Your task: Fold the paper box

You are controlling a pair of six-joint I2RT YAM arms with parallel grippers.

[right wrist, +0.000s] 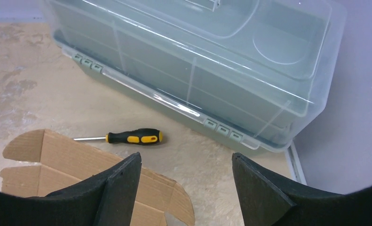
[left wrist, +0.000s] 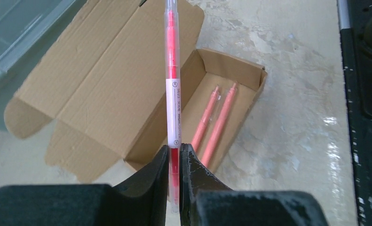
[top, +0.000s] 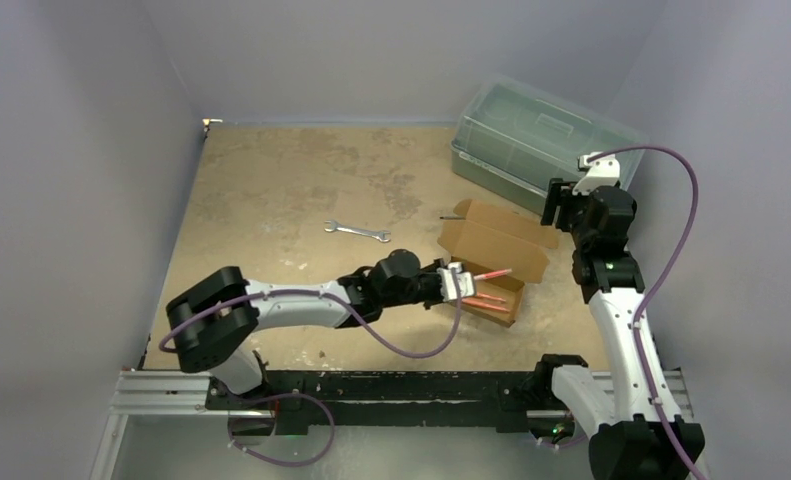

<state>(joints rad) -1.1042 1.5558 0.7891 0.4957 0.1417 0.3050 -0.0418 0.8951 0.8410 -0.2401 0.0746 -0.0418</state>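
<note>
My left gripper [left wrist: 174, 157] clamped on the pen [left wrist: 172, 70], right gripper [right wrist: 186, 167] gaping empty, I'd lower it toward one o'clock into the paper box [left wrist: 104, 84].

1. Lettering stands on a white label [left wrist: 173, 110] wrapped round the red pen [left wrist: 172, 56]. It sits just ahead of the fingertips of the left end effector [left wrist: 174, 160], which pinches the pen.
2. One line of small grey print runs lengthwise along the label, leading away from the end effector. It is too fine to read.
3. A small circled mark sits at each end of that line, one nearest the fingertips and one farthest. Neither can be made out.
</note>
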